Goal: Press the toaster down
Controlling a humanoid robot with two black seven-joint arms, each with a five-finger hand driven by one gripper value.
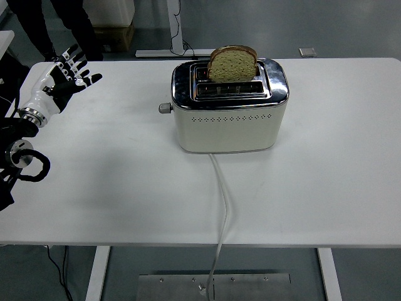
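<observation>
Toaster, cream-sided with a shiny chrome top, sits on the white table a little toward the far side of the middle. It has 2 slots, and 1 slice of bread stands upright in the far slot, sticking well above the chrome. The near slot looks empty. A small grey lever knob juts from the toaster's left end, high up, close under the chrome edge. A white cord leaves the base of the toaster's near face, runs across the table toward the near edge and drops over it to the floor.

The left hand is at the far left corner of the table, well apart from the toaster and its lever. Its fingers are spread and loose, pointing away toward the far edge, with nothing in them. The black forearm behind it enters from the left edge of the view. The right arm does not show.

Beyond the table's far left corner a person's dark trouser legs stand on the floor, with a cardboard box just beside them.
</observation>
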